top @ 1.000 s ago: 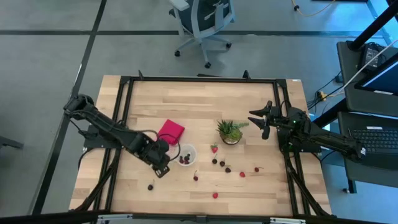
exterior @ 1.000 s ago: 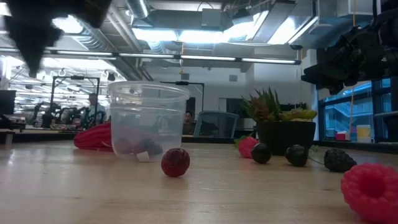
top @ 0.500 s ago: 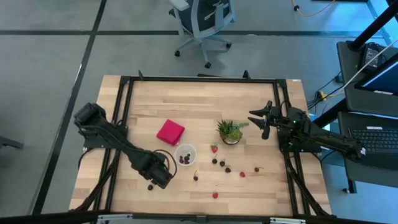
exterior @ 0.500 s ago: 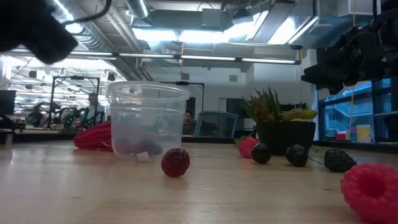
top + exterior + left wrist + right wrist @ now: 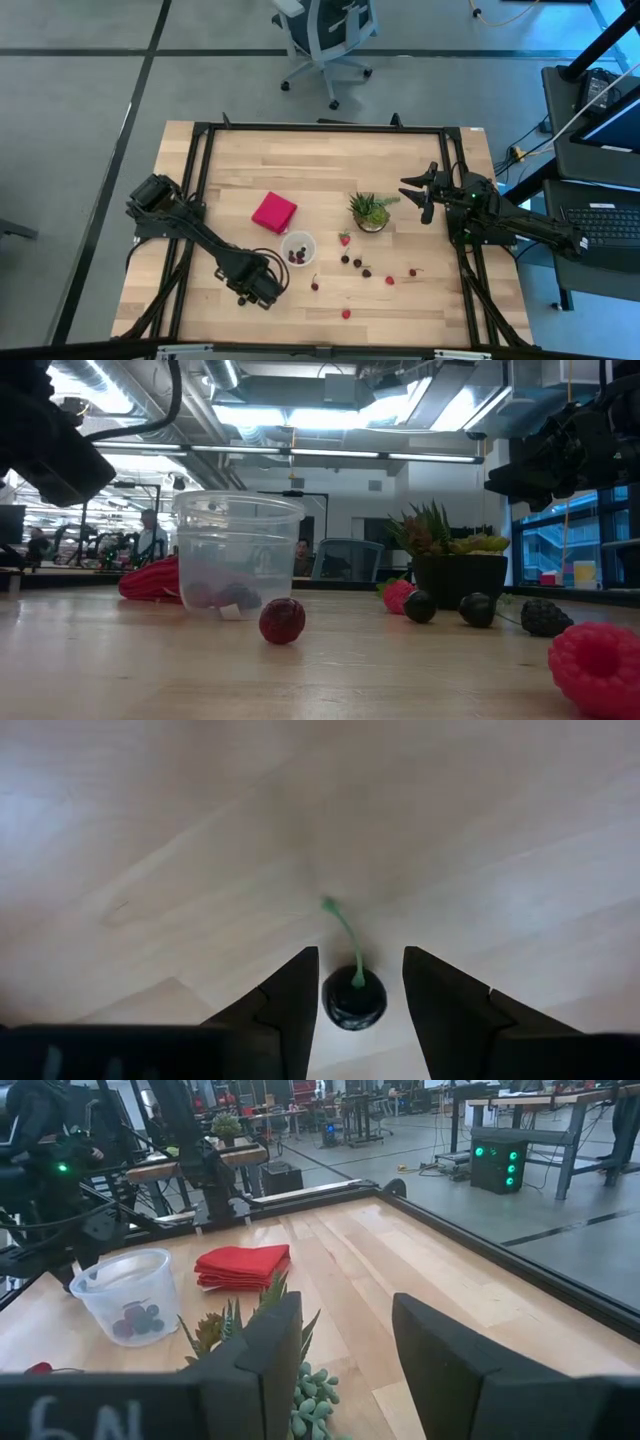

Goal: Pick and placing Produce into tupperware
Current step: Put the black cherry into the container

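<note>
From above, the left gripper (image 5: 256, 289) hangs low over the table (image 5: 330, 165) just beside the round plastic tupperware (image 5: 298, 248), on the side away from the spiky potted plant (image 5: 371, 211), while the right gripper (image 5: 428, 193) waits beside that plant, clear of the fruit. A few dark berries already lie in the tupperware, and the loose produce (image 5: 366, 270) is scattered between the tupperware and the plant and further out. At table height, the tupperware (image 5: 237, 555) stands upright with a dark red cherry (image 5: 282, 620) just in front of it; a careless sweep of the left arm toward the cup could tip it and spill what it holds. The left wrist view shows the left gripper's fingers (image 5: 290, 1005) parted with a dark cherry (image 5: 353, 997) sitting between them, not yet pinched; the fruit is round and smooth, so an uneven closing could squirt it out or catch only the thin green stem (image 5: 343, 935), which may snap. The right wrist view shows the right gripper's fingers (image 5: 445, 1360) apart and holding nothing.
</note>
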Robot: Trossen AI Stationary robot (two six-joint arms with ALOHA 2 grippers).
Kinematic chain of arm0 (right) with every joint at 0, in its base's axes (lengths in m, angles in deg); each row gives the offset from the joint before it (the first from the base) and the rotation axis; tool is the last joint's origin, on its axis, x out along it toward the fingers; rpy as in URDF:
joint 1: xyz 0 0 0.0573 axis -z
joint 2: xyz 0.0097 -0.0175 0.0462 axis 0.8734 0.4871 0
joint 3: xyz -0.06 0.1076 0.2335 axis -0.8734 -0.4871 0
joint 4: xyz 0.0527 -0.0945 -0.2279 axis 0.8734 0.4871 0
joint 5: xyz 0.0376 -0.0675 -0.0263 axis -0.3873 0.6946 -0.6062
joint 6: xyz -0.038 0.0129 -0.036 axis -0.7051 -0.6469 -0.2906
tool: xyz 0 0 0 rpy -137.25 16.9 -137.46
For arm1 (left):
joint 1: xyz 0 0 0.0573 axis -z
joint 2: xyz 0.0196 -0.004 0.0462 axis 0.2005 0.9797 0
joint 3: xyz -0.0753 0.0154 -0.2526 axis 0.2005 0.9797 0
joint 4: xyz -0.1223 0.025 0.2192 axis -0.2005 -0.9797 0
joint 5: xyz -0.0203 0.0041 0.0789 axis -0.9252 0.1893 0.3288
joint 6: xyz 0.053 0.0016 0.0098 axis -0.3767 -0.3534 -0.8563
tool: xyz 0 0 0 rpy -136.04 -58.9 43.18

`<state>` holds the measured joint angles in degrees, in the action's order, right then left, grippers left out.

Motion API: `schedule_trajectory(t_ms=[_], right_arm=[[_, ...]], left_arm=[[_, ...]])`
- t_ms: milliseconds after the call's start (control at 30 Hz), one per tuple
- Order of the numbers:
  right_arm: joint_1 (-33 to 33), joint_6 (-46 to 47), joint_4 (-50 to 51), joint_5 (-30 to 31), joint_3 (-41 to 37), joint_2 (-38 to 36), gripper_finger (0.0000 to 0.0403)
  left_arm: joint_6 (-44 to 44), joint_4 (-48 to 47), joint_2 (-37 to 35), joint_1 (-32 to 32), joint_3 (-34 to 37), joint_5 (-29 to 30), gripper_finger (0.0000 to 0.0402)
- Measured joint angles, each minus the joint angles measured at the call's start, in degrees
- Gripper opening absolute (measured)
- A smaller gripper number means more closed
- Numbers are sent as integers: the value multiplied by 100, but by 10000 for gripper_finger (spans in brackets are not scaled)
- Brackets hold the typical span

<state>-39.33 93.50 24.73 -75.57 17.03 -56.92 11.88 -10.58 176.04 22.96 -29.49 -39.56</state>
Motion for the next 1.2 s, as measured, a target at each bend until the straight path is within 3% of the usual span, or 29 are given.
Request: schedule_trajectory(t_ms=[467, 867, 1033, 1200], right_arm=[[2, 7, 0, 0, 0, 0, 161], [0, -4, 0, 0, 0, 0, 161], [0, -13, 0, 0, 0, 0, 161], [0, -106, 0, -1, 0, 0, 161]], left_arm=[[123, 801, -20, 11, 495, -222, 137], [88, 833, -31, -6, 642, -440, 48], [-512, 817, -26, -11, 648, -407, 6], [-1425, 771, -50, -153, 626, -443, 4]])
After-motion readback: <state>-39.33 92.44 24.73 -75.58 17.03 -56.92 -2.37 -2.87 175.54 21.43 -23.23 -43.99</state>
